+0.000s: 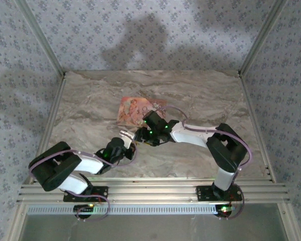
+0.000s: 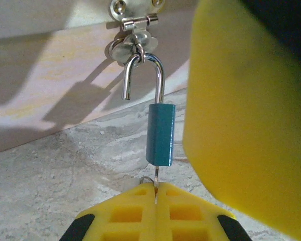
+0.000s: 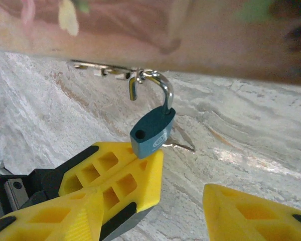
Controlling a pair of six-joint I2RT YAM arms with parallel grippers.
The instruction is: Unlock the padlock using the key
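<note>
A: Checking top view: left end effector (image 1: 126, 135) and right end effector (image 1: 143, 134) meet tip to tip, with the pink box (image 1: 135, 110) just beyond them on the bench (image 1: 90, 100).
B: Left wrist?
A: Left one clamped on the key (image 2: 155, 176). The padlock (image 2: 160, 133) is straight ahead of its tips, shackle open, hooked in the box's ring (image 2: 121, 50).
B: Right wrist?
A: Right one spread apart, gripping nothing. Padlock ahead, nearer its left finger.

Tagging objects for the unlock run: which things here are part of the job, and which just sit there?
Job: padlock, sprung open; key in it; left gripper shut on key; right gripper open beside it; hasp ring.
Just there: pink floral box, marble table.
</note>
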